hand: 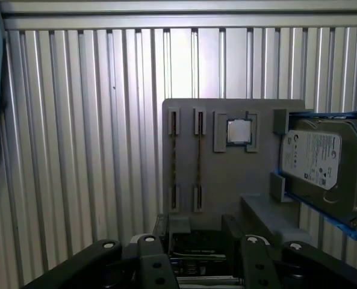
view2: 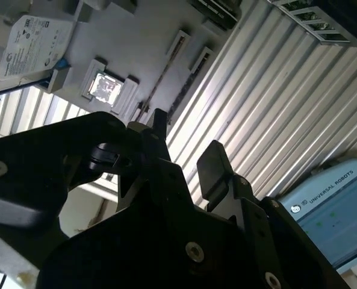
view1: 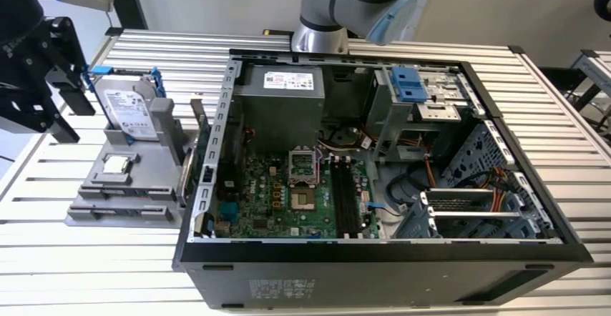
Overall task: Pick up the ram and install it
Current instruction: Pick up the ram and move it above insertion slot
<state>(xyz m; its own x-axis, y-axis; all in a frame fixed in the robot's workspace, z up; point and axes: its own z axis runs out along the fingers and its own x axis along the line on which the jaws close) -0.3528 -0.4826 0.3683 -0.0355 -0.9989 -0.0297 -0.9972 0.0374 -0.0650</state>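
Note:
Two ram sticks stand on edge in slots of a grey holder [hand: 226, 180]; one ram [hand: 173, 161] lies beside the other [hand: 198, 161], and they appear as thin lines [view2: 165, 67] in the second wrist view. My gripper [hand: 205, 233] hovers above the holder, open, with nothing between its black fingers [view2: 213, 161]. In the exterior view the gripper [view1: 79, 124] hangs at the far left, above and to the left of the holder [view1: 124, 187]. The motherboard's long black slots [view1: 344, 201] lie inside the open computer case [view1: 382, 255].
On the holder sit a small square silver chip [hand: 239, 131] and a silver hard drive in a blue bracket [hand: 322, 159]. The slatted metal table [view1: 57, 259] carries everything. A pendant with a lit screen [view2: 335, 211] lies on the slats. The arm's base [view1: 320, 37] stands behind the case.

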